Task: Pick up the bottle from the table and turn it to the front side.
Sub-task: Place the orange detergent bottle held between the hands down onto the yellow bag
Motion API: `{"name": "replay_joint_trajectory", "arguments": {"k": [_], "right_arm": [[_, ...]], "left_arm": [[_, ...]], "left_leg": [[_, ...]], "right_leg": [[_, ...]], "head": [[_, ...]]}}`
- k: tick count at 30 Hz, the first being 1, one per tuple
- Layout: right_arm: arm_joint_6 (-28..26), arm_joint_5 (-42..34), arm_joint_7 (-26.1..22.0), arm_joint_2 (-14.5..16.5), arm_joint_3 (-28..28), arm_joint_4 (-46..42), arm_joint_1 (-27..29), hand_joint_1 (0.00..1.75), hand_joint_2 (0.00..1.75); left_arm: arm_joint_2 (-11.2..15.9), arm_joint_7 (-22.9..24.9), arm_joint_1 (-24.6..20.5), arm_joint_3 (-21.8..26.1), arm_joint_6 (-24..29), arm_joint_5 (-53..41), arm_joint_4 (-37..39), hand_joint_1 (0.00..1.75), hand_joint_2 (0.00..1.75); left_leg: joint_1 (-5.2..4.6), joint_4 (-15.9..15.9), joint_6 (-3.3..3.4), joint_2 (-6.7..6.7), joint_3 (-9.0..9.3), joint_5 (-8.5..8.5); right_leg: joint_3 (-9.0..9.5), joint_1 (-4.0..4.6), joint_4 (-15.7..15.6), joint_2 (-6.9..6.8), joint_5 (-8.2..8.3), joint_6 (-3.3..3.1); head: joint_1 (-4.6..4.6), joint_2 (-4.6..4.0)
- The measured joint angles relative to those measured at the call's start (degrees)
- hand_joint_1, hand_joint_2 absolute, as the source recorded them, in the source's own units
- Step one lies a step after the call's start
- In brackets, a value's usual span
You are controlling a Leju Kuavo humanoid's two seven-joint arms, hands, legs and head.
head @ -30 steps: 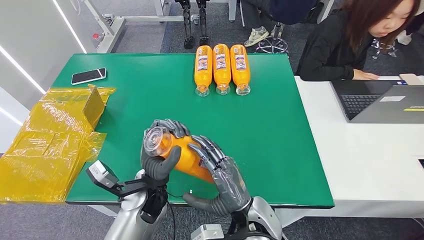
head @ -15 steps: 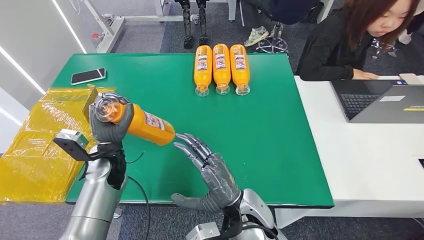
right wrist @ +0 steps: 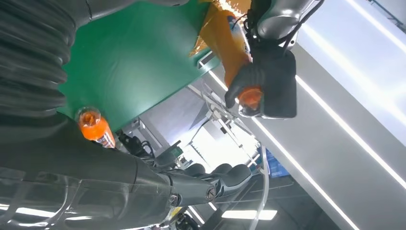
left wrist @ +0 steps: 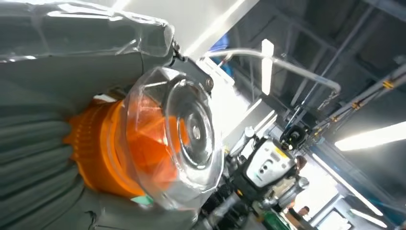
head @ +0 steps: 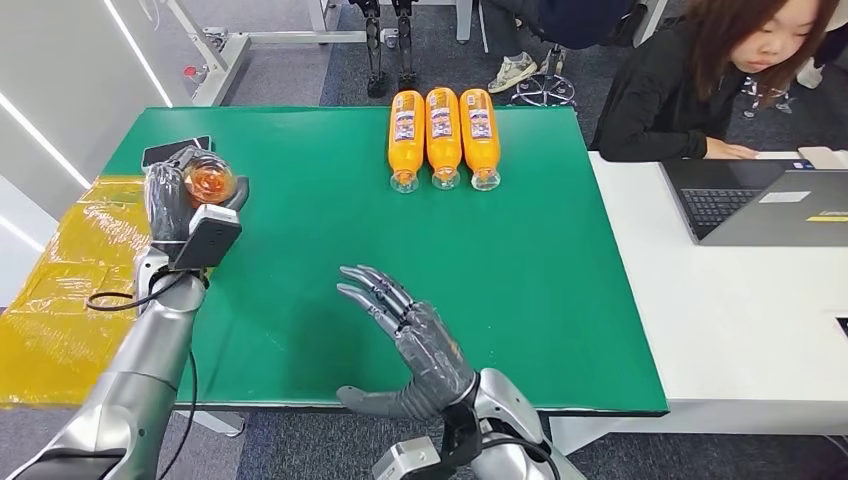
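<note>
Gripping the bottle (head: pixel 208 183) only near its cap end, left hand (head: pixel 168 205) could drop it; right hand (head: pixel 405 330) hovers spread, holding nothing.

Four orange bottles: one held (head: pixel 208 182), three lying in a row (head: pixel 443 135). One phone (head: pixel 170 149), one laptop (head: pixel 770 205), at least two people.
</note>
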Motion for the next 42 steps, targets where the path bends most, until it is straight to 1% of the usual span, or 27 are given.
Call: {"name": "replay_joint_trajectory", "arguments": {"k": [4, 8, 11, 15, 25, 26, 27, 29, 30, 31, 36, 42], "right_arm": [[-0.47, -0.28, -0.01, -0.23, 0.0, 0.48, -0.28, 0.0, 1.75], [-0.82, -0.55, -0.01, -0.38, 0.0, 0.87, -0.66, 0.0, 1.75], [-1.05, -1.14, -0.03, -0.41, 0.0, 1.02, -1.05, 0.0, 1.75], [-1.22, -1.25, 0.3, -0.41, 0.0, 1.01, -1.31, 0.0, 1.75], [-1.41, -1.05, 1.13, -0.86, 0.0, 0.87, -1.26, 0.0, 1.75], [-1.43, -1.05, 1.13, -0.95, 0.0, 0.85, -1.24, 0.0, 1.75], [-1.44, -1.05, 1.13, -1.03, 0.0, 0.83, -1.21, 0.0, 1.75], [-1.43, -1.04, 1.13, -1.16, 0.0, 0.78, -1.1, 0.0, 1.75], [-1.42, -1.03, 1.13, -1.23, 0.0, 0.75, -1.04, 0.0, 1.75], [-1.4, -0.99, 1.13, -1.28, 0.0, 0.72, -0.98, 0.0, 1.75], [-1.26, -0.88, 1.4, -1.41, 0.0, 0.69, -0.8, 0.0, 1.75], [-1.05, -0.27, 1.44, -1.42, 0.0, 0.69, -0.62, 0.0, 1.75]], "left_arm": [[1.23, 3.53, -1.91, -3.34, 1.64, -6.21, 3.67, 1.75, 1.75], [2.16, 6.32, -2.94, -5.85, 1.87, -9.7, 6.25, 1.75, 1.75], [2.8, 10.52, -3.21, -7.84, 1.62, -13.67, 8.24, 1.75, 1.75], [3.56, 16.47, -2.99, -10.91, -0.12, -18.76, 10.94, 1.75, 1.75], [4.89, 26.45, -1.02, -16.21, -7.34, -25.92, 14.97, 1.75, 1.75], [5.08, 27.2, -0.81, -16.59, -7.89, -26.29, 15.17, 1.68, 1.75], [5.26, 27.81, -0.64, -16.91, -8.27, -26.59, 15.38, 1.47, 1.75], [5.64, 28.81, -0.38, -17.53, -8.82, -27.19, 15.78, 0.62, 1.75], [5.82, 29.24, -0.26, -17.83, -9.07, -27.53, 15.98, 0.24, 1.75], [5.99, 29.72, -0.1, -18.11, -9.36, -27.9, 16.19, 0.02, 1.75], [6.59, 31.95, 1.17, -19.31, -10.68, -29.91, 17.09, 0.0, 1.75], [7.15, 32.35, 1.48, -19.73, -10.83, -30.63, 17.48, 0.0, 1.75]], "left_leg": [[0.0, -0.01, 0.0, 0.02, 0.0, 0.0], [0.0, -0.01, -0.01, 0.1, 0.0, -0.01], [0.01, -0.01, -0.01, 0.12, 0.0, -0.01], [0.01, -0.02, -0.01, 0.13, 0.0, 0.0], [0.0, -0.02, -0.01, 0.14, -0.02, -0.01], [0.0, -0.02, -0.01, 0.14, -0.01, -0.01], [0.0, -0.02, -0.01, 0.15, -0.01, -0.01], [0.0, -0.02, -0.01, 0.17, 0.0, -0.01], [0.0, -0.03, -0.01, 0.18, 0.01, -0.01], [0.0, -0.03, -0.01, 0.18, 0.01, -0.01], [0.02, -0.04, -0.03, 0.18, 0.01, 0.0], [0.01, -0.06, -0.04, 0.17, 0.01, 0.01]], "right_leg": [[-0.01, 0.0, 0.0, 0.05, 0.0, 0.0], [-0.03, 0.0, 0.0, 0.12, 0.01, -0.01], [-0.04, 0.0, 0.01, 0.12, 0.01, -0.02], [-0.04, 0.0, 0.01, 0.12, 0.01, -0.02], [-0.06, 0.0, 0.0, 0.16, 0.01, -0.02], [-0.06, 0.0, 0.0, 0.16, 0.01, -0.02], [-0.06, -0.01, 0.0, 0.17, 0.01, -0.02], [-0.06, -0.01, 0.0, 0.19, 0.01, -0.02], [-0.06, -0.01, 0.0, 0.2, 0.01, -0.02], [-0.06, -0.01, 0.0, 0.21, 0.01, -0.03], [-0.09, 0.0, 0.02, 0.2, 0.01, -0.04], [-0.08, 0.0, 0.02, 0.2, 0.01, -0.04]], "head": [[0.01, 0.0], [0.0, 0.0], [0.0, 0.0], [-0.01, 0.0], [0.01, 0.0], [0.01, 0.0], [0.01, 0.0], [0.01, 0.0], [0.01, 0.0], [0.01, 0.0], [0.01, 0.0], [0.01, 0.0]]}}
